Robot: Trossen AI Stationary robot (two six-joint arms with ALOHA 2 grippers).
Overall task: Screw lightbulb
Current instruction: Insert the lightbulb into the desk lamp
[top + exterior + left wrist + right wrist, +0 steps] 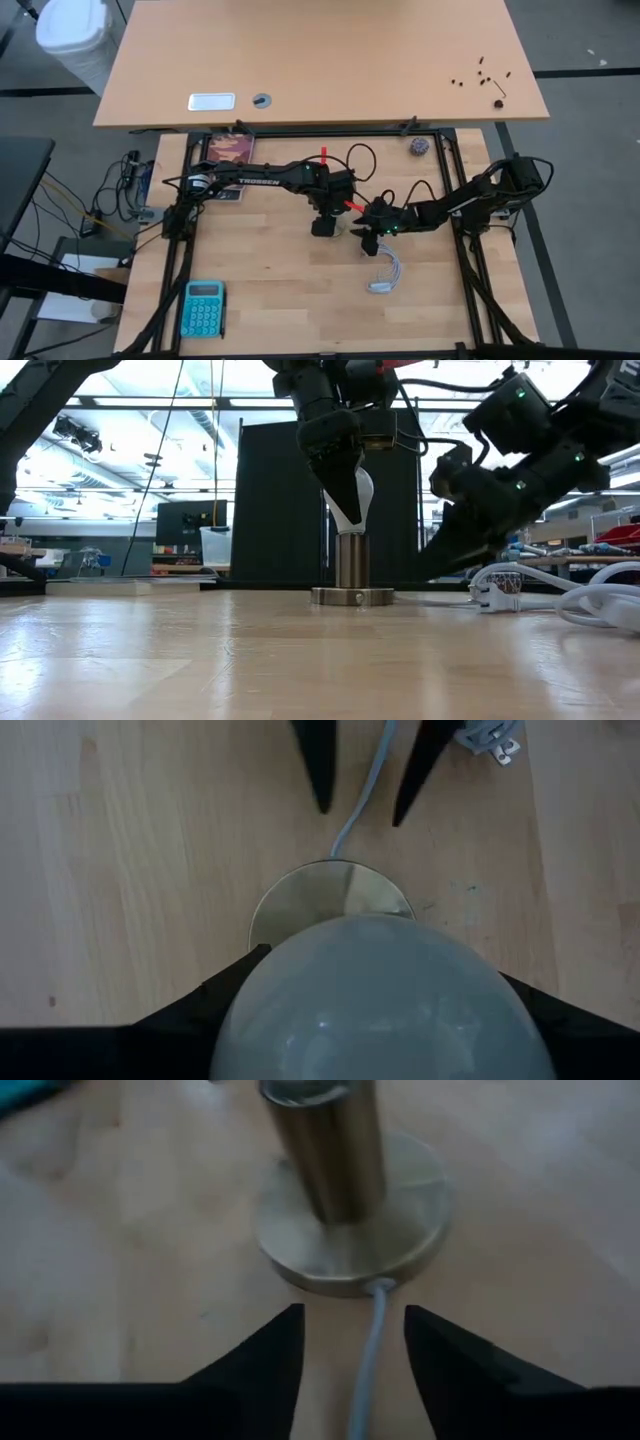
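Left gripper (345,500) fingers clamped on lightbulb (362,488) atop socket (351,563), seemingly seated, right gripper (350,1345) fingers apart straddling cord (368,1360) at its 3 o'clock, tabletop (280,290).

Bright even overhead light on the tabletop (280,290), soft faint shadows, low view backlit by glaring ceiling panels, arms silhouetted, socket (345,1200) blurred in right wrist view

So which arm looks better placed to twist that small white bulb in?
Likely the left gripper: it holds the small white pear-shaped lightbulb atop the metal socket post. The right gripper is open beside the base.
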